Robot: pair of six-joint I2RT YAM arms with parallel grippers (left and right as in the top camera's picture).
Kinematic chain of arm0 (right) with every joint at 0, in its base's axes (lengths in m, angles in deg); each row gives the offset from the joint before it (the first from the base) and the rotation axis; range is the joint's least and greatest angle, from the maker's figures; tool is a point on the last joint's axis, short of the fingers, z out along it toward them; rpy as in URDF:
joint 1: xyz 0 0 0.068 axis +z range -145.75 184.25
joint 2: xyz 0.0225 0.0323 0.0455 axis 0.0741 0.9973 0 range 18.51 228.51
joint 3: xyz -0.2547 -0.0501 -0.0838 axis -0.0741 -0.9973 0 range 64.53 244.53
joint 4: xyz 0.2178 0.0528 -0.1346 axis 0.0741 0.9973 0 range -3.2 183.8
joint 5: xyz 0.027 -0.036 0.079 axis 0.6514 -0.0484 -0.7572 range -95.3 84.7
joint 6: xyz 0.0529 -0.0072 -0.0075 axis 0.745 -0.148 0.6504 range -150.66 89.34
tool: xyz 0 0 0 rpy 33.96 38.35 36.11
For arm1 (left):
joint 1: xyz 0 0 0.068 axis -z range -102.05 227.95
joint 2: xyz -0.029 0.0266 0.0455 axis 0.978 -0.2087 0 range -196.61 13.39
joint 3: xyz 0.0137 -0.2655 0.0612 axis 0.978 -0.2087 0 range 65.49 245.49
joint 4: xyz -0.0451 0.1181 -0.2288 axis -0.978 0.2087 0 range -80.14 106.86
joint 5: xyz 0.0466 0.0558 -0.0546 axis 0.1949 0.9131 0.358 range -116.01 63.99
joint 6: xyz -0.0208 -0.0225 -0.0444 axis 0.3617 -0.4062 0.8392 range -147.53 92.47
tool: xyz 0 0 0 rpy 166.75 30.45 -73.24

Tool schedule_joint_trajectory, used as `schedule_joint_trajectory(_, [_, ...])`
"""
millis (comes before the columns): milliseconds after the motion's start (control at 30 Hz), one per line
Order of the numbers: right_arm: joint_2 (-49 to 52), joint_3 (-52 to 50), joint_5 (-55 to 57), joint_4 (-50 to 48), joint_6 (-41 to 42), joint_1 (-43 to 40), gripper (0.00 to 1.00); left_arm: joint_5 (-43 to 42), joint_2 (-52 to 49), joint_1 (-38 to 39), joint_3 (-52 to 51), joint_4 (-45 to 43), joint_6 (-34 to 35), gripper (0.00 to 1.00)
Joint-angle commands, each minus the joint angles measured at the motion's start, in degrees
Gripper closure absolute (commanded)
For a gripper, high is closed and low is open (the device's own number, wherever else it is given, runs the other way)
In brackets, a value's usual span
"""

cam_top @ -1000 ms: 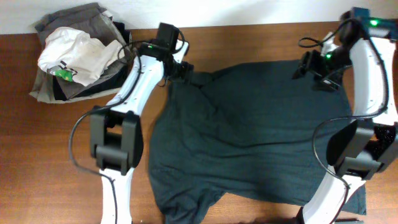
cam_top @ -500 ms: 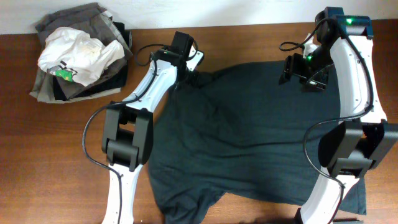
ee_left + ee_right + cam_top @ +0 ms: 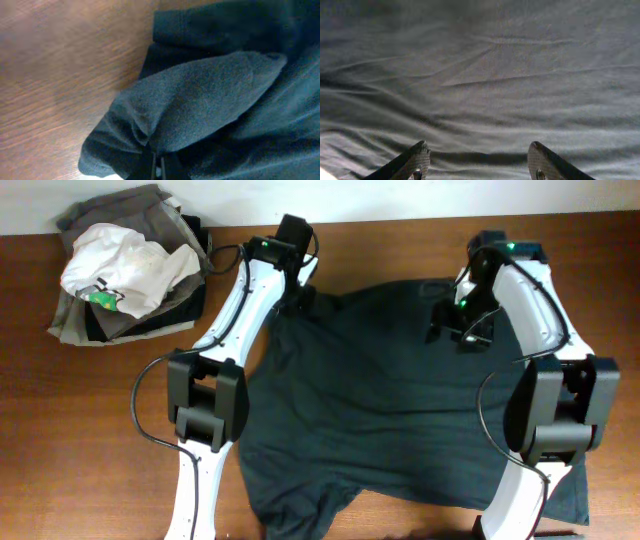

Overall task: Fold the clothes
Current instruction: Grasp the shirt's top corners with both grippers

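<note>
With the T-shirt [image 3: 400,400] spread over the middle and right of the desk [image 3: 80,440], the 1st fold looks barely begun: the left gripper [image 3: 156,167] pinches bunched cloth near the back edge, while the right gripper [image 3: 477,155], open and empty above it, must likely drop and grip.

You're looking at a plain T-shirt [image 3: 400,400]: very dark teal-black, no print. Up close in the wrist views it reads slate grey-blue. The worktop [image 3: 90,440] under the T-shirt is reddish-brown with wood grain. To the far left of the T-shirt there's a white garment [image 3: 125,265] with a green mark [image 3: 102,298], on top of grey garments [image 3: 80,330]. The left arm [image 3: 235,310] and right arm [image 3: 535,290] over the T-shirt are white with black joints and green lights [image 3: 262,248].
</note>
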Motion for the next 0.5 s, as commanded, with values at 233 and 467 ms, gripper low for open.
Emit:
schedule_joint_trajectory(233, [-0.9, -7.3, 0.3, -4.3, 1.9, 0.9, 0.33, -0.4, -0.5, -0.2, 2.1, -3.9, -0.3, 0.13])
schedule_joint_trajectory(467, [-0.9, -7.3, 0.3, -4.2, 1.9, 0.9, 0.33, -3.5, -5.7, 0.1, 2.1, -7.1, -6.7, 0.14])
